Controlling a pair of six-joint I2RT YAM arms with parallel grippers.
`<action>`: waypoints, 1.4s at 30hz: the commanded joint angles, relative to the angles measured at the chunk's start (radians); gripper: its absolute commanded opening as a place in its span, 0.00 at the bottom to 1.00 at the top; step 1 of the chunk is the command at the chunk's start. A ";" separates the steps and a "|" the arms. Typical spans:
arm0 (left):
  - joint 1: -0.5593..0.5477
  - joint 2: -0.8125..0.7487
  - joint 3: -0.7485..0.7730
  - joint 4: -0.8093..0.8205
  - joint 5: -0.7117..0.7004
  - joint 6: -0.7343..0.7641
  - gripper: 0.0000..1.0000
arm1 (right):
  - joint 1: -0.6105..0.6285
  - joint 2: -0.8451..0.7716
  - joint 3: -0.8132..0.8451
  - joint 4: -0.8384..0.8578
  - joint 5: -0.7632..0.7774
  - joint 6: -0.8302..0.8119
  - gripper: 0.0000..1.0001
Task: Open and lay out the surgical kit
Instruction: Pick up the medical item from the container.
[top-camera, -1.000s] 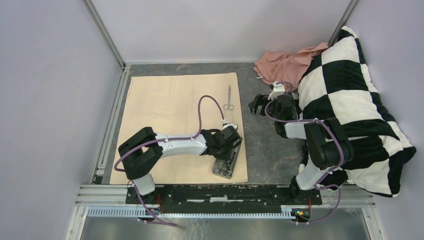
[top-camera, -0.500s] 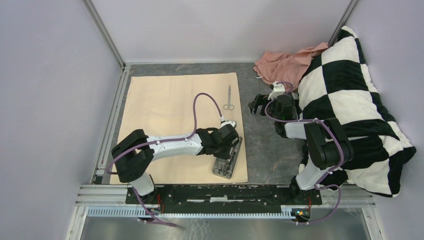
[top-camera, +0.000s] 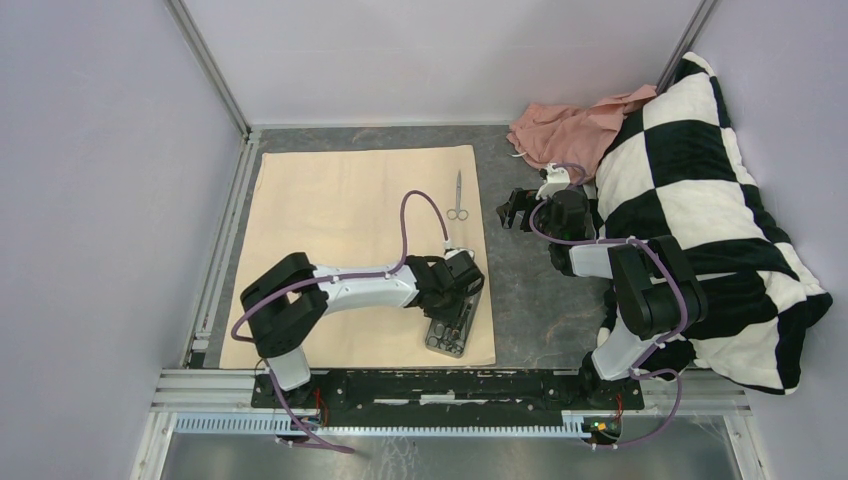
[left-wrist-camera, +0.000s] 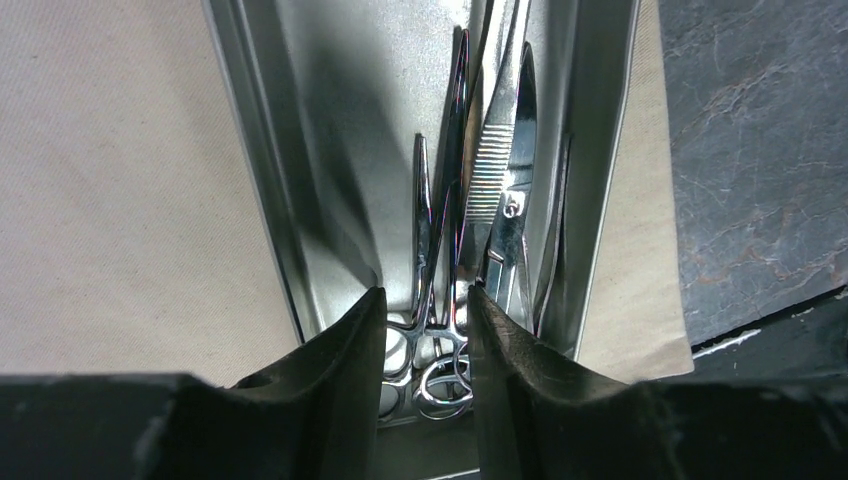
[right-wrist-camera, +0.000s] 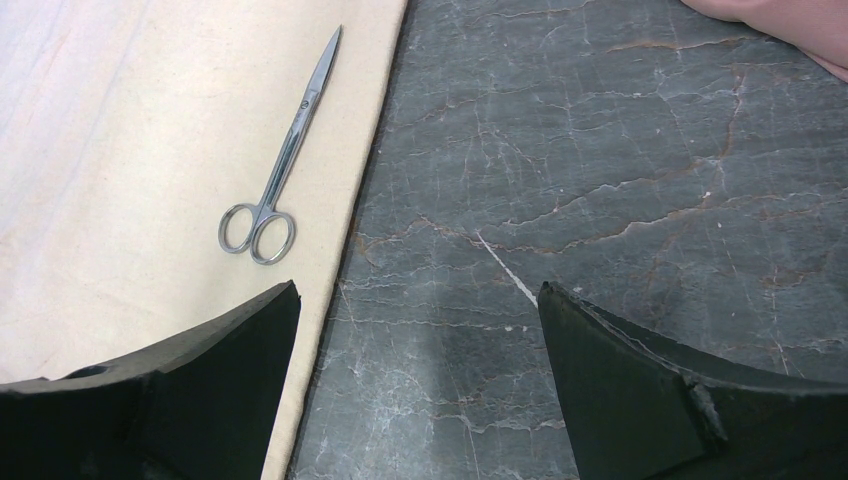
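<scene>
The dark stone-patterned table (top-camera: 530, 290) filled the floor of your cell in the overhead view. A black-and-white checkered pillow (top-camera: 700, 190) sprawled down the right side of the frame. The beige cloth wrap (top-camera: 340, 200) lay unfolded and flat across the left and centre, its right edge running down the middle of the picture. A crumpled pink cloth (top-camera: 560, 125) sat at the upper right, tucked against the top of the pillow.

Your right gripper (right-wrist-camera: 420, 380) hung over bare table just right of the wrap's edge, its fingers spread wide and holding nothing.

Your left gripper (left-wrist-camera: 425, 300) was low over the small steel tray (top-camera: 452, 330), which rested on the wrap's lower right corner. Its fingers stood narrowly apart on either side of the ring handles. You could not tell from the wrist view whether they pinched the metal.

One pair of silver scissors (right-wrist-camera: 285, 165) lay alone on the wrap near its upper right edge, tips toward the top of the frame. Several slim ring-handled instruments (left-wrist-camera: 500, 190) lay bunched along the tray's right wall.
</scene>
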 joint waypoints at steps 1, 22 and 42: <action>-0.018 0.041 0.050 -0.022 0.010 0.044 0.43 | -0.003 0.005 0.033 0.033 -0.007 0.009 0.97; -0.047 0.018 0.098 -0.094 -0.025 0.049 0.12 | -0.004 0.006 0.034 0.030 -0.006 0.010 0.97; 0.051 -0.087 0.180 -0.121 -0.140 0.088 0.02 | -0.003 0.004 0.033 0.027 0.000 0.010 0.97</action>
